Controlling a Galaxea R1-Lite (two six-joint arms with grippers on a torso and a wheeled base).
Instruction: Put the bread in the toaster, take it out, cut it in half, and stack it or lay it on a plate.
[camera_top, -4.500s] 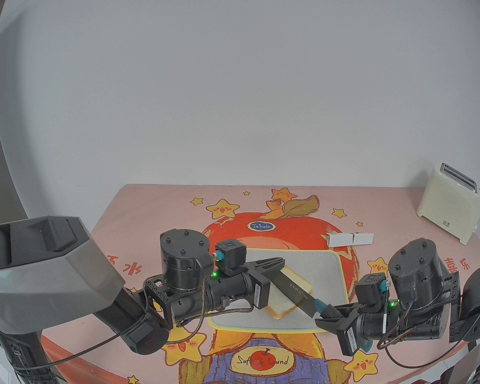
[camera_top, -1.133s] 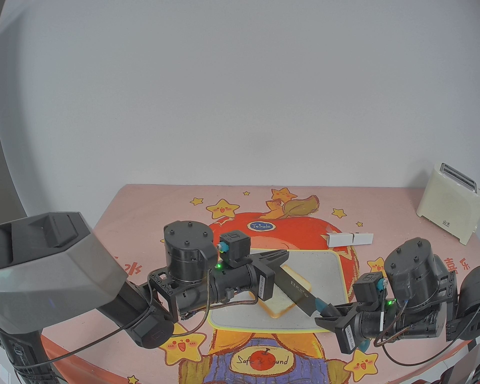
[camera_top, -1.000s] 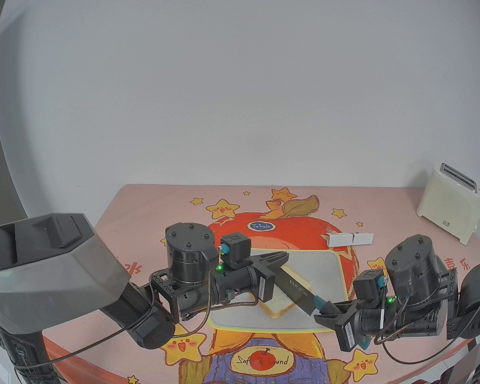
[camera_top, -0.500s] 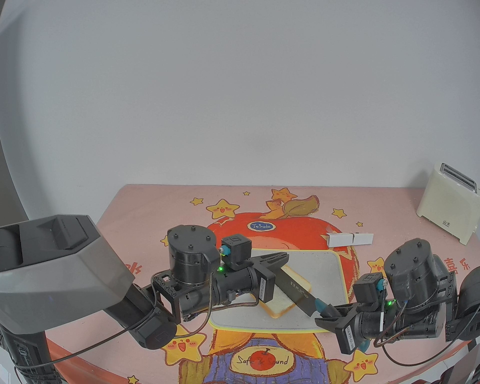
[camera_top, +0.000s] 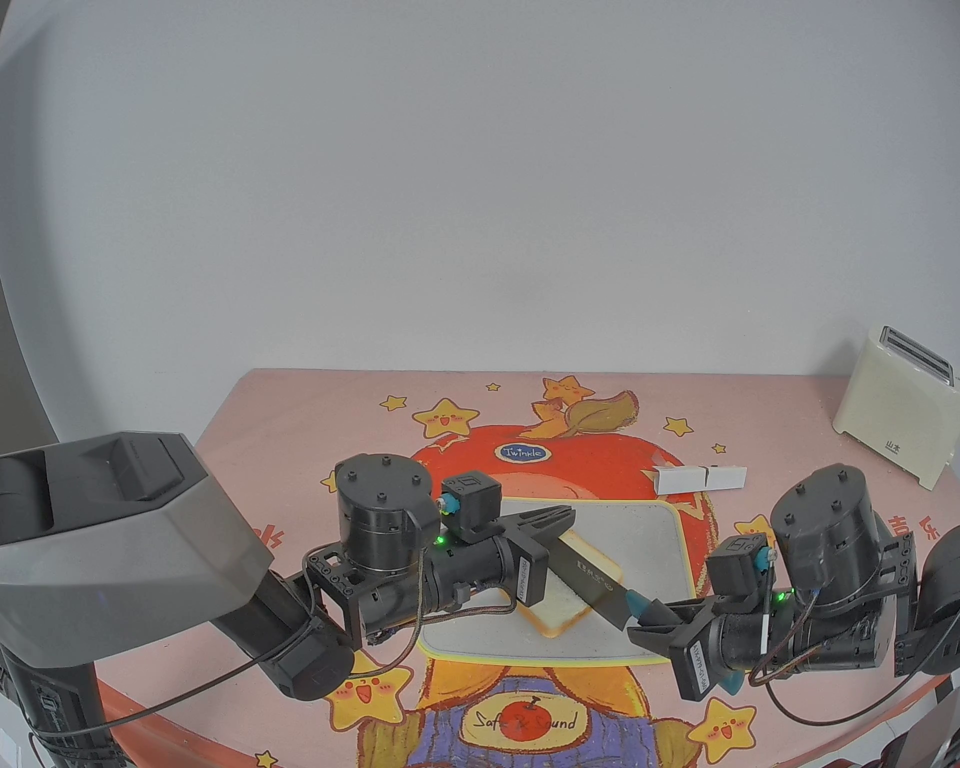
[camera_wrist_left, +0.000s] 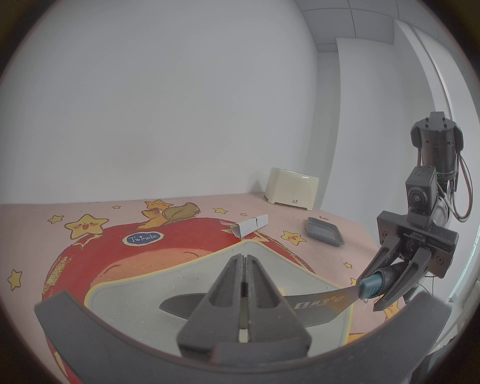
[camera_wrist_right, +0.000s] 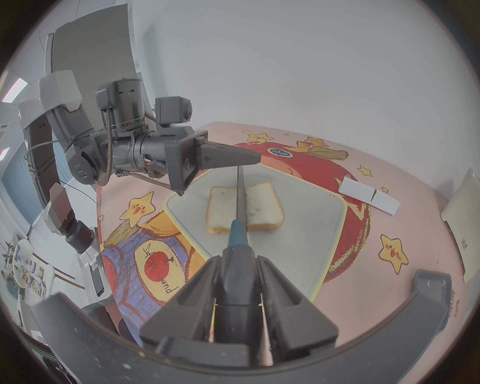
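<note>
The right gripper (camera_top: 645, 625) is pinching the knife (camera_top: 590, 582) across the bread slice (camera_wrist_right: 260, 206). The left gripper (camera_top: 562, 516) is pressing its jaws together at the slice's 12 o'clock, so sawing may drag the loose slice.

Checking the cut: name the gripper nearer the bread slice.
Left. The left gripper hovers shut over an edge of the bread slice; the right gripper holds the knife by its handle, back off the slice.
</note>
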